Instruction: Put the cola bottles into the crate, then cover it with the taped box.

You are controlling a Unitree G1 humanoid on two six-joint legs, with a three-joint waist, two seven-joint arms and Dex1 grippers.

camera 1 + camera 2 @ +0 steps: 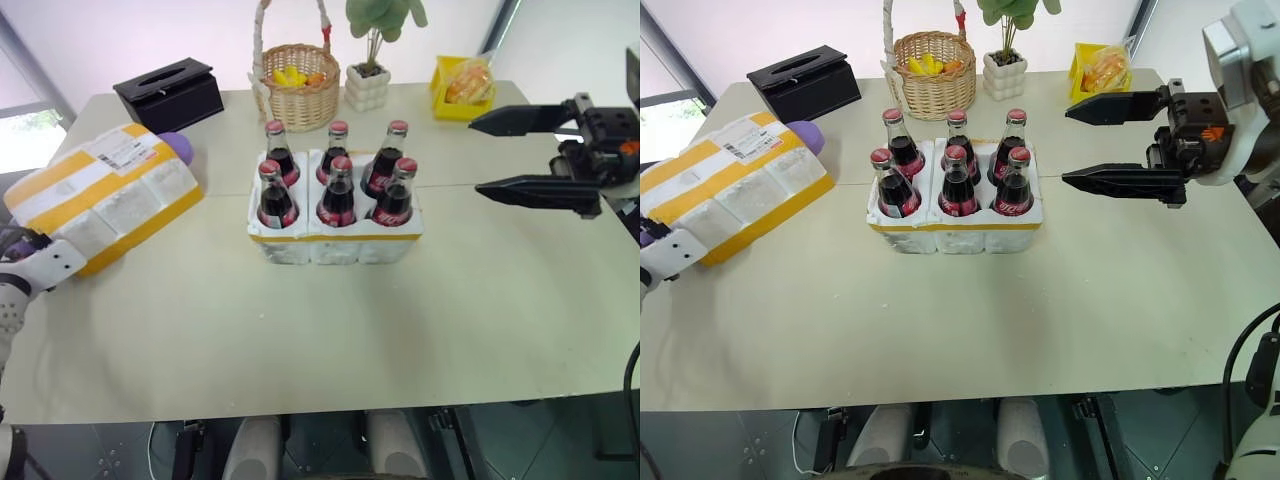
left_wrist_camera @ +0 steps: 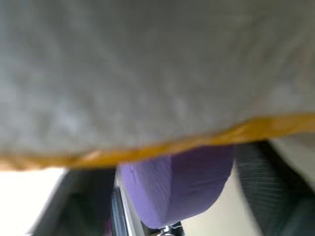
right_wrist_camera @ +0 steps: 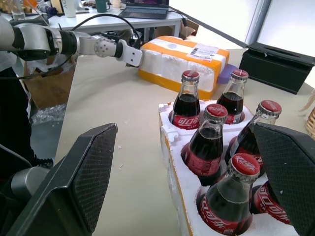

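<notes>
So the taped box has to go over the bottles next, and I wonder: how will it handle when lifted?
The taped box looks like foam, so probably light for its bulk and fairly stiff. Its tape bands are smooth, so it may slip in a narrow grip. It already rests tilted on a purple object, so a one-sided lift could swing it.

The right gripper (image 1: 1118, 143) has two long, tapering black fingers (image 1: 1110, 181) with finely ribbed inner pads; they spring from a dark block bearing a small orange mark, behind which sits a white housing; a black cable loops below; the left arm (image 3: 74, 43) is silver-grey and black, ending in a white wrist shell with dark screw holes.
</notes>
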